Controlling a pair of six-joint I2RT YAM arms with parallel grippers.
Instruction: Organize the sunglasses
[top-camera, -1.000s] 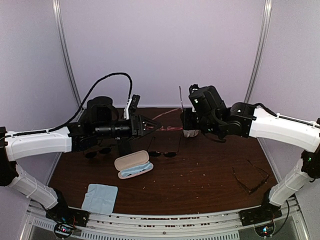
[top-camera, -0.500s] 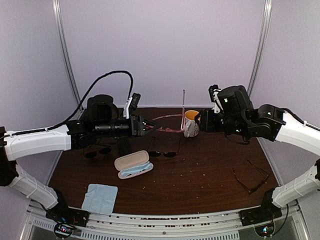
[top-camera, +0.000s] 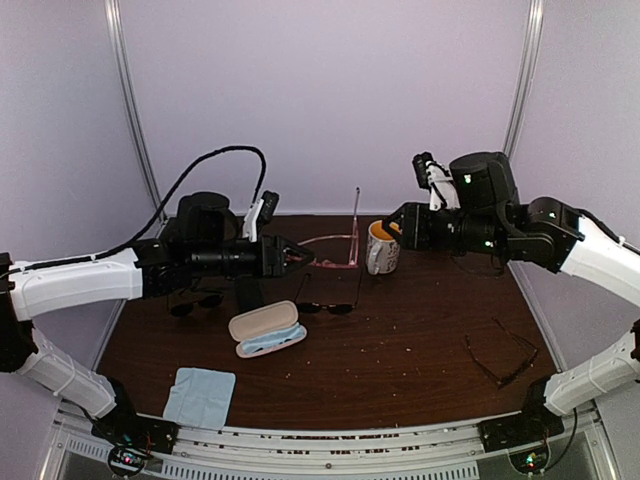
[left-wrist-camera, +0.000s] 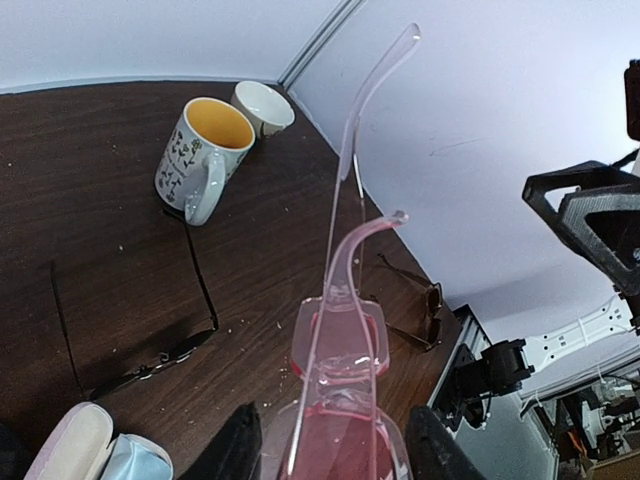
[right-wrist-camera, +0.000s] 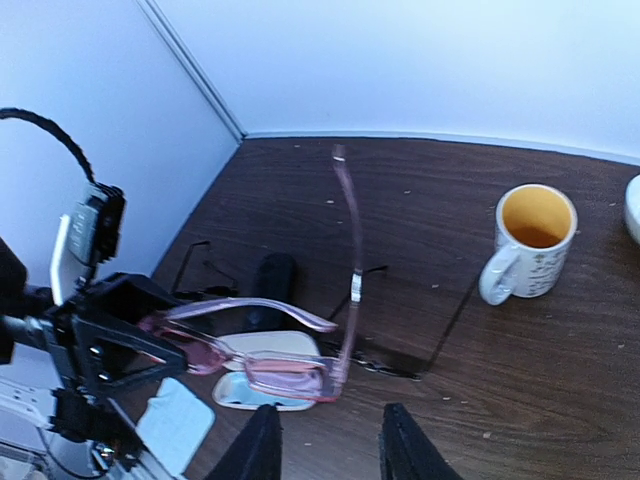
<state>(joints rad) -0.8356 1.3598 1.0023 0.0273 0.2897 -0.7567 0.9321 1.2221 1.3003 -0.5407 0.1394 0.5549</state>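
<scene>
The translucent pink sunglasses (top-camera: 335, 246) hang in the air over the table's middle, with my left gripper (top-camera: 286, 255) shut on one lens end. In the left wrist view the pink sunglasses (left-wrist-camera: 340, 335) run away from my left gripper (left-wrist-camera: 335, 455), one temple pointing up. My right gripper (top-camera: 396, 223) hovers open just right of them, above the mug, touching nothing. From the right wrist, my right gripper (right-wrist-camera: 330, 450) is empty, with the pink sunglasses (right-wrist-camera: 290, 370) ahead of it. Thin black sunglasses (top-camera: 326, 306), dark-lensed sunglasses (top-camera: 195, 301) and another thin pair (top-camera: 505, 356) lie on the table.
A flowered mug (top-camera: 381, 247) with a yellow inside stands mid-table, and a white cup (left-wrist-camera: 262, 105) stands behind it. An open pink case (top-camera: 266, 328) holds a blue cloth. A black case (top-camera: 249, 291) lies behind it. Another blue cloth (top-camera: 200, 396) lies front left.
My right gripper has risen and drawn back a little to the right, uncovering most of the mug. The left gripper still holds the pink sunglasses in place.
</scene>
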